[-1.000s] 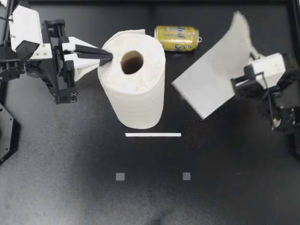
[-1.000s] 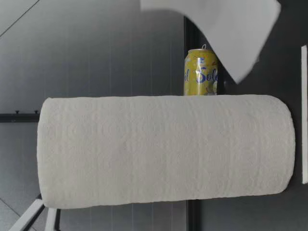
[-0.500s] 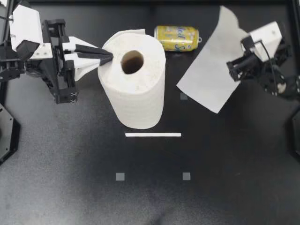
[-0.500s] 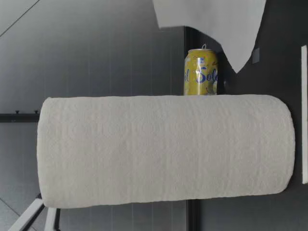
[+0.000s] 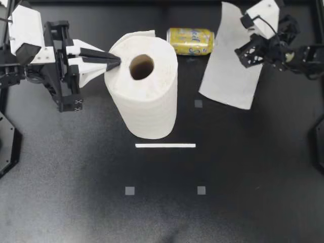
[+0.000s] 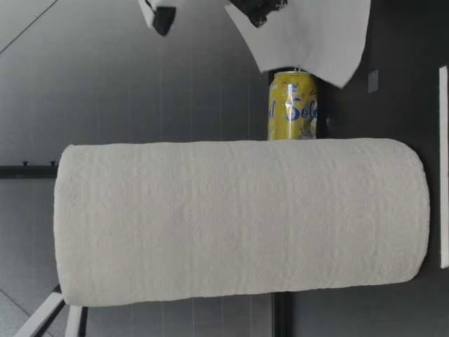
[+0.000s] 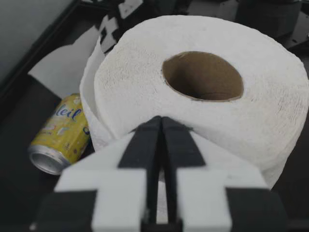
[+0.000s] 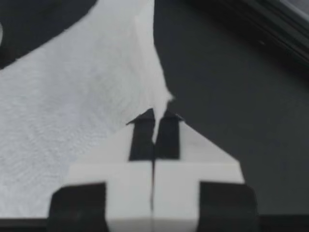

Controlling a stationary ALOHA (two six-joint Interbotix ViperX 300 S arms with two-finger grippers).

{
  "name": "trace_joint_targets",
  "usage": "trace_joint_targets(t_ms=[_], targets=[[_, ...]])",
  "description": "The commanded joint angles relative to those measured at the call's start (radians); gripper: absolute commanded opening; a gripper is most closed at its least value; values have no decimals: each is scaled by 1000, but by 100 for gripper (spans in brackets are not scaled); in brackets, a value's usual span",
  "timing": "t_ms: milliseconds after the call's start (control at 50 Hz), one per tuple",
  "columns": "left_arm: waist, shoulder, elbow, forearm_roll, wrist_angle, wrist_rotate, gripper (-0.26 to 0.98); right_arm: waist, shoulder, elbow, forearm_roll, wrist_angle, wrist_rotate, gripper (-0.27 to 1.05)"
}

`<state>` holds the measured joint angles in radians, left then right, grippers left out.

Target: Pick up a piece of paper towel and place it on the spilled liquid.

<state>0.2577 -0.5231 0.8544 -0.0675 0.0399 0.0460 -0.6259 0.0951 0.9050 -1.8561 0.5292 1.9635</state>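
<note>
Two grippers are occupied at the far side of the black table (image 5: 243, 177). The robot's right gripper (image 5: 242, 51) is pinched shut on the edge of a torn-off paper towel sheet (image 5: 228, 71), which hangs from it just beside the yellow drink can (image 5: 191, 41) lying on its side. The right wrist view shows both fingers pressed together with the sheet's (image 8: 72, 121) edge caught between them. In the low view the sheet (image 6: 309, 35) droops from the right gripper (image 6: 258, 10) above the can (image 6: 293, 105), and its lowest corner looks clear of the tabletop, though this is hard to judge. The paper towel roll (image 5: 144, 86) stands upright near the table's middle, nearer the low camera than the can. The left gripper (image 5: 117, 59) has its fingers closed tight, tips touching the roll's top outer edge. From the left wrist view it cannot be seen whether any paper is nipped between them. A white strip (image 5: 165, 146) lies on the table just in front of the roll.
</note>
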Motion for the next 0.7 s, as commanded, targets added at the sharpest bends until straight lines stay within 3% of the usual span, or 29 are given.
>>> trace_joint_targets(t_ms=[0, 420, 680], targets=[[9, 6, 9, -2, 20, -3, 12, -25, 14, -34, -5, -11, -12, -13], [9, 2, 12, -3, 21, -3, 12, -109, 55, -92, -5, -60, -92, -13], [9, 2, 11, -2, 20, -3, 12, -118, 100, -123, -3, -117, -130, -11]])
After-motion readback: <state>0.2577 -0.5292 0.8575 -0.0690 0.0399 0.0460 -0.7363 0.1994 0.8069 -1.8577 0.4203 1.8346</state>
